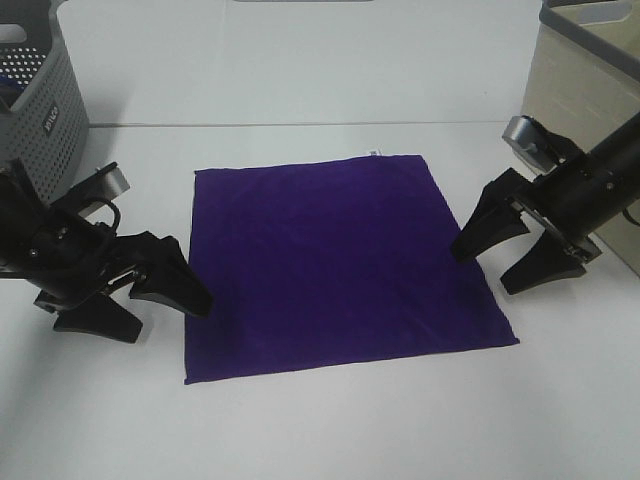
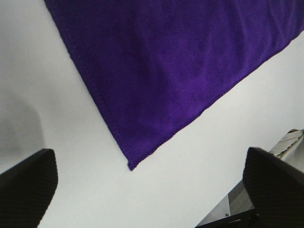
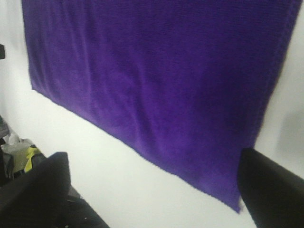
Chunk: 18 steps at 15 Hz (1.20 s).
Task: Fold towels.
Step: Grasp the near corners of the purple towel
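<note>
Soft, square purple towel [image 1: 340, 265] lies flat, unfolded.

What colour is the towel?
The towel is plain deep purple; the exterior high view shows it best.

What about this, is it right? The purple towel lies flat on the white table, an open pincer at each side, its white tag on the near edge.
The exterior high view shows the white tag on the far edge of the purple towel. The rest holds: flat on the white table, left pincer and right pincer open at its sides.
</note>
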Each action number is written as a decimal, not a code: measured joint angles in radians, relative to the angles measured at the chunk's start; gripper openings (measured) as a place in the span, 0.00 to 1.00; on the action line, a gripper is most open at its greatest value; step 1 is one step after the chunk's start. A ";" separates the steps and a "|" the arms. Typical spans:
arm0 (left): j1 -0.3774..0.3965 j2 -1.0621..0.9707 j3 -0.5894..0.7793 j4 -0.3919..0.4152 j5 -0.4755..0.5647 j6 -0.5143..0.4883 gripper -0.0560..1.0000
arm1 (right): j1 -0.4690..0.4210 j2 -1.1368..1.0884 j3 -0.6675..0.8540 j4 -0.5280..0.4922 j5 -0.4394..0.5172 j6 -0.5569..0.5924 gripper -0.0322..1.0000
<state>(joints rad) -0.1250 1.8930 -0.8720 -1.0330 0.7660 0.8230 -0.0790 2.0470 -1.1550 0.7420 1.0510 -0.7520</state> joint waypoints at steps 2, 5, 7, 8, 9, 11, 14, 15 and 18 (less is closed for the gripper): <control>0.000 0.000 0.000 0.002 -0.011 0.000 0.99 | 0.000 0.018 0.000 -0.005 -0.025 0.000 0.92; -0.001 0.000 -0.001 0.057 -0.036 0.000 0.99 | 0.000 0.039 0.000 -0.042 -0.089 0.001 0.91; -0.001 0.000 -0.001 0.072 -0.046 0.000 0.99 | 0.000 0.039 0.000 -0.062 -0.094 0.010 0.91; -0.001 0.000 -0.001 0.079 -0.050 0.000 0.99 | 0.000 0.039 0.000 -0.075 -0.094 0.022 0.91; -0.002 0.000 -0.001 0.082 -0.066 0.000 0.99 | -0.004 0.039 0.000 -0.084 -0.094 0.032 0.91; -0.002 0.000 -0.001 0.088 -0.074 0.000 0.99 | -0.034 0.038 0.000 -0.088 -0.096 0.050 0.91; -0.002 0.003 -0.001 0.091 -0.093 0.000 0.99 | -0.113 0.038 0.000 -0.066 -0.097 0.055 0.91; -0.002 0.007 -0.001 0.091 -0.094 0.000 0.99 | -0.118 0.038 0.000 -0.063 -0.097 0.054 0.91; -0.002 0.034 -0.005 0.085 -0.091 0.000 0.99 | -0.117 0.041 0.000 -0.037 -0.095 0.047 0.91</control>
<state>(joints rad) -0.1270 1.9270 -0.8770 -0.9480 0.6750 0.8230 -0.1960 2.0880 -1.1550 0.7050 0.9560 -0.7050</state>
